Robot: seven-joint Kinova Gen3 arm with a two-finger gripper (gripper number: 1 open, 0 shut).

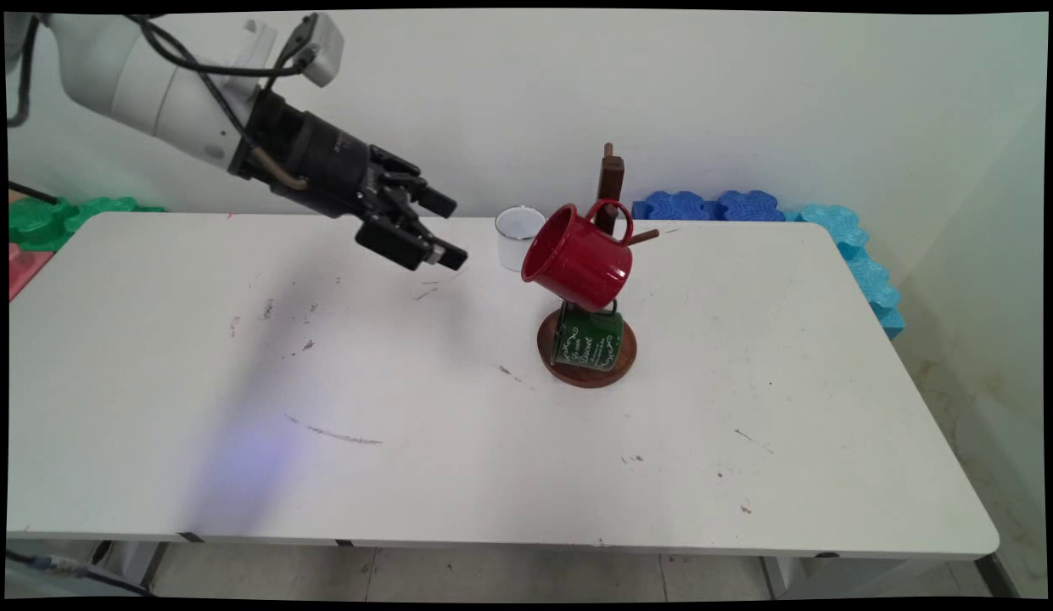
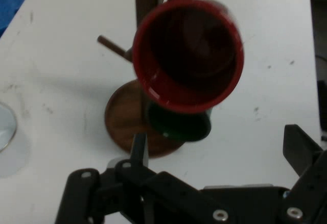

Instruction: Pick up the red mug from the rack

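The gripper [image 1: 437, 233] hovers above the tabletop [image 1: 407, 441], fingers spread and empty, mouth facing the red mug [image 1: 577, 259] hung just ahead on the wooden stand [image 1: 611, 182], a green mug [image 1: 587, 339] beneath.

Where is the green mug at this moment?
In the main view the green mug hangs low on the wooden mug stand, right of the table's centre, just above the stand's round base and under the red mug.
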